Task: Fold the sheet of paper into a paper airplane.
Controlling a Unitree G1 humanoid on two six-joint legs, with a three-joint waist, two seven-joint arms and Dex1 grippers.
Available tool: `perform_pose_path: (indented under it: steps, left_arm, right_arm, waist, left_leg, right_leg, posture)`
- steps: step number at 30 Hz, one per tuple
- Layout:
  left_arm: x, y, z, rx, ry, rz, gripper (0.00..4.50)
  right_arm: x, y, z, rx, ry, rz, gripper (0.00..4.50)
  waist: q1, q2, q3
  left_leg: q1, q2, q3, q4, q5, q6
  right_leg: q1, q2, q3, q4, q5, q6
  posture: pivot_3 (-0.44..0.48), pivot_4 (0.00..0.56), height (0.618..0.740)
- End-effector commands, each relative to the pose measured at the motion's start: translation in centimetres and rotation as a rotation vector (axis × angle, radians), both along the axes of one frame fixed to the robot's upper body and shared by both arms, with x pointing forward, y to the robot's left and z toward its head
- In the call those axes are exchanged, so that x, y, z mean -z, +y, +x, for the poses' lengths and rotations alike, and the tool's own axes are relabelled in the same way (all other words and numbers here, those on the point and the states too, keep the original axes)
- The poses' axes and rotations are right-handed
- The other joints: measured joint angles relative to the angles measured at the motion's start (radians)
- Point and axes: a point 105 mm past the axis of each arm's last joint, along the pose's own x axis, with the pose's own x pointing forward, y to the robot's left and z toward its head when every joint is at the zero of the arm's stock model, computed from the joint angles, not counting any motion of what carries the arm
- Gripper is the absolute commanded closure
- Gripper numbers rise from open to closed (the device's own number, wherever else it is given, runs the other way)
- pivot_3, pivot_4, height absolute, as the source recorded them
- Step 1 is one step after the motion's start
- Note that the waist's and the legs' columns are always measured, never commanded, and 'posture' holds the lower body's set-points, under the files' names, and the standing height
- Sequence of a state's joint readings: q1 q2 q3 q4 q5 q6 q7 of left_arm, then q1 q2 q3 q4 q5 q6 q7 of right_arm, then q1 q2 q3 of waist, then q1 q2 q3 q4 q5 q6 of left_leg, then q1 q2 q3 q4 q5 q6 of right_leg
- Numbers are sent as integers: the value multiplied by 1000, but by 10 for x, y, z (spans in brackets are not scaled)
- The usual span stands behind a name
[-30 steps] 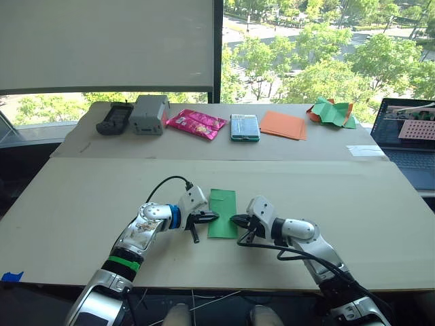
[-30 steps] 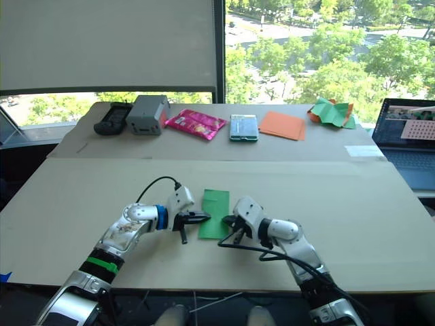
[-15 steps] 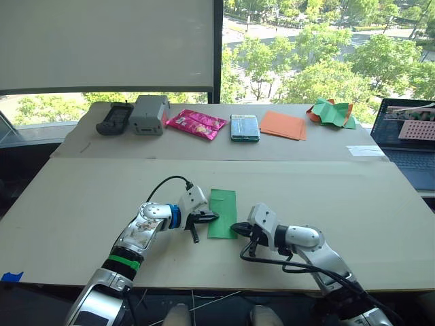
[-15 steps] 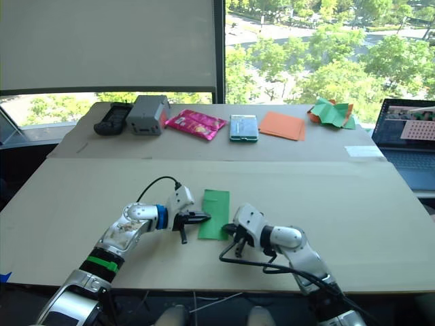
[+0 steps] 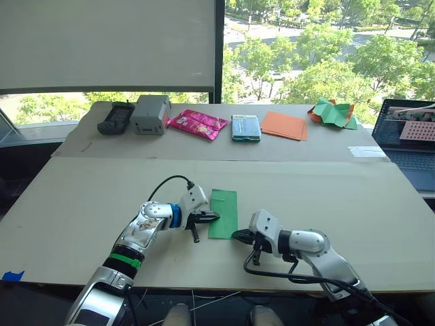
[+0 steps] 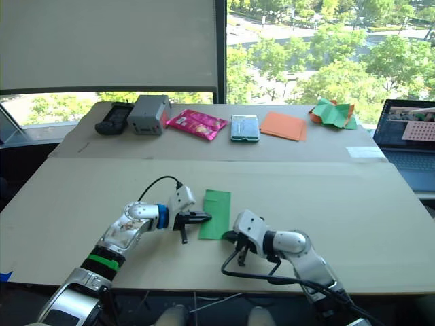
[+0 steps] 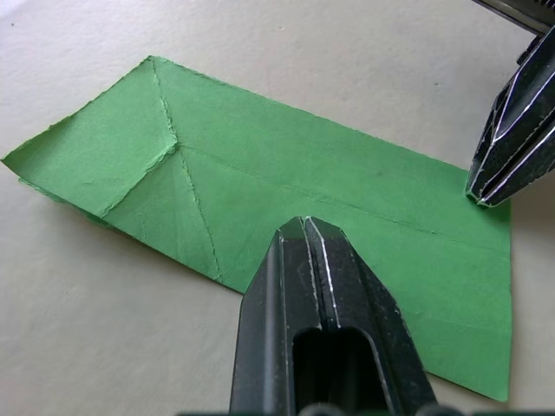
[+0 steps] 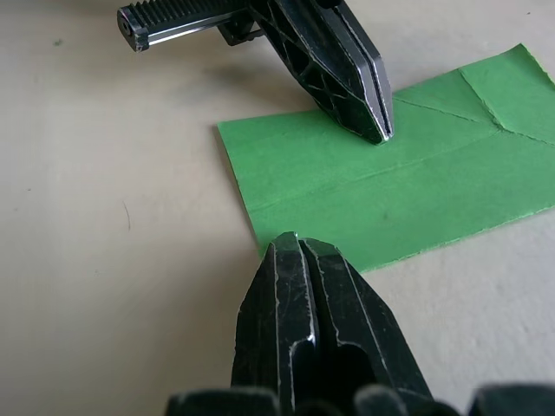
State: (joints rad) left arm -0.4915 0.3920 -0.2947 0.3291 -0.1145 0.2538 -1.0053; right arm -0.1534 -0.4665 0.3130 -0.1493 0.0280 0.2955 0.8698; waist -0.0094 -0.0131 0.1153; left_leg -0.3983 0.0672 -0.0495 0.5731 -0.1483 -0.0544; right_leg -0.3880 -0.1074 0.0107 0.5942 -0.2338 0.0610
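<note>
1 sheet of paper (image 5: pixel 223 212); 2 grippers, left gripper (image 5: pixel 212 217) and right gripper (image 5: pixel 237 236); 1 stack of orange sheets (image 5: pixel 284 125); 1 crumpled paper heap (image 5: pixel 332 112); 1 pink packet (image 5: pixel 197 123); 1 laptop (image 5: pixel 410 138); 1 grey box (image 5: pixel 150 114).

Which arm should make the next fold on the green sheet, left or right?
Probably right. The left gripper rests, jaws shut, on the long left edge of the creased bright green sheet of paper, well placed to pin it. The right gripper, also shut, sits at the sheet's near right corner, free to work that edge.
</note>
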Motion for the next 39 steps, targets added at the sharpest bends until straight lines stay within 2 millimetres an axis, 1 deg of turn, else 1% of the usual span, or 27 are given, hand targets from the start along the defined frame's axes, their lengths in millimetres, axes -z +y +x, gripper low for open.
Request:
perform_pose_path:
  steps: [1,4,6,8,9,11,12,15,18,19,25,27,29,31,35,36,39]
  left_arm:
    - [20,5,-5,-7,55,65,4500]
    - [19,5,-4,-8,48,62,4500]
    - [9,9,-1,-17,21,44,4500]
    - [-11,17,1,-44,-4,-6,4500]
    - [-19,21,2,-57,-9,-31,4500]
    - [-32,26,1,-74,-14,-68,4500]
    - [-37,28,0,-81,-16,-83,4500]
    - [-48,31,-1,-97,-16,-113,4500]
    - [-48,33,-1,-101,-24,-94,4500]
    - [-47,30,0,-99,-21,-96,4500]
    - [-44,10,3,-61,-28,-112,4500]
    - [-49,-4,5,-30,-35,-137,4500]
    - [-54,-21,8,5,-45,-160,4500]
    - [-55,-33,11,25,-48,-171,4500]
    - [-49,-45,10,61,-38,-168,4500]
    - [-47,-48,10,64,-35,-167,4500]
    - [-42,-55,9,78,-23,-169,4500]
  right_arm:
    - [26,3,-23,-58,144,-42,4441]
    - [17,4,-17,-43,113,-18,4441]
    - [-10,4,-4,17,53,86,4441]
    - [-47,2,6,72,0,222,4441]
    - [-59,0,7,92,-17,263,4441]
    - [-72,-4,7,117,-32,297,4441]
    - [-75,-5,7,128,-38,301,4441]
    - [-79,-9,6,156,-44,297,4441]
    - [-77,-12,6,179,-40,283,4441]
    - [-76,-12,5,182,-40,279,4441]
    - [-76,-17,9,218,-48,271,4441]
    - [-79,-21,9,224,-57,268,4441]
    - [-87,-22,10,220,-76,281,4441]
    - [-97,-20,12,217,-99,298,4441]
    - [-115,-16,21,215,-147,324,4441]
    - [-120,-14,24,217,-158,327,4441]
    - [-123,-9,36,235,-185,298,4441]
  waist:
    - [0,0,0]
    - [0,-1,0]
    - [0,-1,1]
    - [-2,-1,5]
    - [-5,0,10]
    - [-7,1,12]
    - [-6,0,13]
    - [3,0,14]
    - [9,0,14]
    - [10,-1,14]
    - [16,-2,15]
    - [18,-2,16]
    - [22,-3,16]
    - [22,-3,16]
    - [13,-3,16]
    - [10,-3,16]
    - [8,-2,16]
  left_leg:
    - [0,0,0,0,0,0]
    - [0,0,0,0,0,0]
    - [0,0,0,0,0,0]
    - [-1,0,0,0,0,0]
    - [-2,0,0,0,0,0]
    - [-8,0,0,0,0,0]
    - [-10,0,0,0,0,0]
    - [-7,0,-1,-1,0,0]
    - [-8,0,0,-1,0,0]
    - [-8,0,0,-1,0,0]
    - [-9,0,1,0,0,0]
    - [-9,0,1,0,0,0]
    - [-9,0,1,0,0,0]
    - [-10,-1,1,0,0,0]
    - [-9,-1,1,1,0,1]
    - [-9,-1,0,1,0,1]
    - [-9,0,0,-1,1,1]
  right_leg:
    - [0,0,0,0,0,0]
    - [0,0,0,0,0,0]
    - [0,0,0,0,0,0]
    - [-1,0,0,0,0,0]
    - [-2,0,0,0,0,0]
    - [-6,0,0,0,0,0]
    - [-6,0,0,1,1,0]
    - [-8,1,0,1,1,0]
    - [-8,0,0,0,0,0]
    - [-8,0,0,-1,0,0]
    - [-9,0,0,-1,0,0]
    - [-9,0,0,-1,0,0]
    - [-9,0,0,-1,0,0]
    - [-8,0,0,-1,0,0]
    - [-8,0,0,-1,1,1]
    - [-5,0,0,0,1,1]
    - [-4,1,0,0,1,1]
  posture:
    - [0,150,706]
    - [0,150,706]
    - [0,150,706]
    - [0,150,706]
    - [0,150,706]
    - [0,150,706]
    - [0,150,706]
    - [0,150,706]
    - [0,150,706]
    - [0,150,706]
    - [0,150,706]
    - [0,150,706]
    - [0,150,706]
    - [0,150,706]
    - [0,150,706]
    - [0,150,706]
    - [0,150,706]
